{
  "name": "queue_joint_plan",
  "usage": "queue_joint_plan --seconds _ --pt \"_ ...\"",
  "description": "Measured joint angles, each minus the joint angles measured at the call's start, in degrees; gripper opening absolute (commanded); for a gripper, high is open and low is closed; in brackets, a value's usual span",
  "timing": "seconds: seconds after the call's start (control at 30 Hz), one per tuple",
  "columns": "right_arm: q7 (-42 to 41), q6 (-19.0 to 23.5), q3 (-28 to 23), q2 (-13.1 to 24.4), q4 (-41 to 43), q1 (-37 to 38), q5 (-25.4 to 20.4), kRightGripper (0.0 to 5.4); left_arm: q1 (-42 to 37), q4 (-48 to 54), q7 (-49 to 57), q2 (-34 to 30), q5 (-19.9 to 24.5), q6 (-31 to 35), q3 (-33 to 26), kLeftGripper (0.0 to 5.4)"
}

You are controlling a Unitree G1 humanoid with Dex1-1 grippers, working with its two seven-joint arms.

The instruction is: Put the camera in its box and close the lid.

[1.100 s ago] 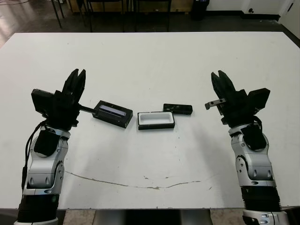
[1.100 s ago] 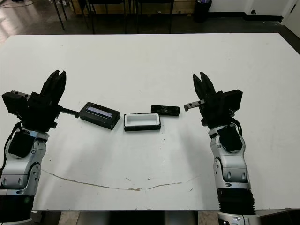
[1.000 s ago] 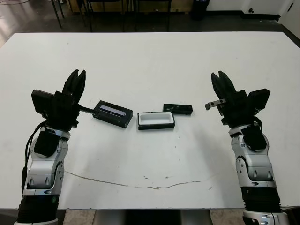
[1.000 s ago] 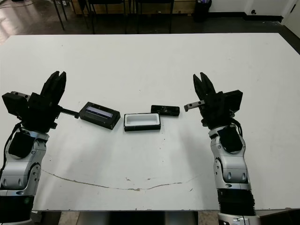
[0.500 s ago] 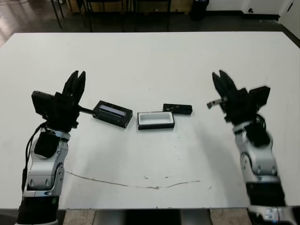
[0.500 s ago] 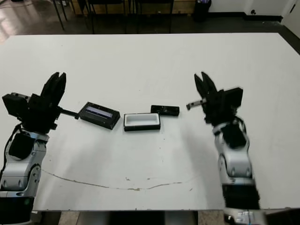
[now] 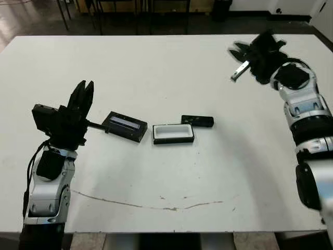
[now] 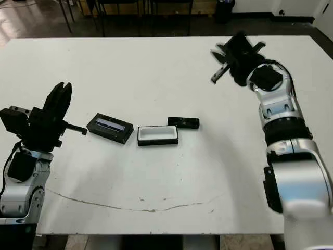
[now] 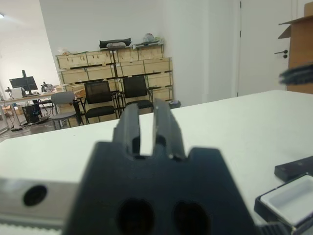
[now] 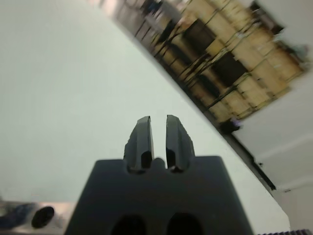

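Note:
The camera [image 7: 197, 121], a slim black bar, lies flat on the white table just right of and behind the box [image 7: 173, 133]. That box is a black tray with a white lining, and its top is uncovered. Left of it rests the lid [image 7: 125, 126], black with a pale strip. My left gripper [image 7: 84, 85] hovers left of the lid, shut and holding nothing. My right gripper [image 7: 235, 50], blurred, is raised over the far right of the table, well away from the camera; the right wrist view shows its fingers [image 10: 143, 134] close together with nothing between them.
The white table [image 7: 156, 67] carries a thin dark scuff line [image 7: 151, 204] near its front edge. Chairs and stacked wooden drawers [image 9: 112, 63] stand beyond the table's far side.
My right arm has swung up and away from beside the camera to the far right of the table. The left arm has barely shifted. Camera, box and lid lie as before.

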State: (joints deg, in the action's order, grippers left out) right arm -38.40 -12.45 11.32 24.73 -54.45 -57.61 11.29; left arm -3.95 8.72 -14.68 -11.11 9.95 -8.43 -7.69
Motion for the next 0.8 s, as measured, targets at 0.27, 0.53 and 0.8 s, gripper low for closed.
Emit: queue_joint_plan --seconds 0.27,0.53,0.8 --pt "-10.0 1.4 7.8 -1.6 -5.6 -5.7 6.7 0.00 -0.2 -0.2 0.0 0.0 -0.2 0.1 0.0 0.01" --pt "-12.7 2.1 10.7 -4.2 -6.9 -5.8 9.0 0.00 -0.5 -0.3 0.5 0.1 -0.7 0.4 0.7 0.01" --pt "-13.7 2.1 11.6 -4.4 -7.5 -3.5 9.7 0.00 -0.5 -0.3 0.9 0.2 -0.9 0.4 1.1 0.01"
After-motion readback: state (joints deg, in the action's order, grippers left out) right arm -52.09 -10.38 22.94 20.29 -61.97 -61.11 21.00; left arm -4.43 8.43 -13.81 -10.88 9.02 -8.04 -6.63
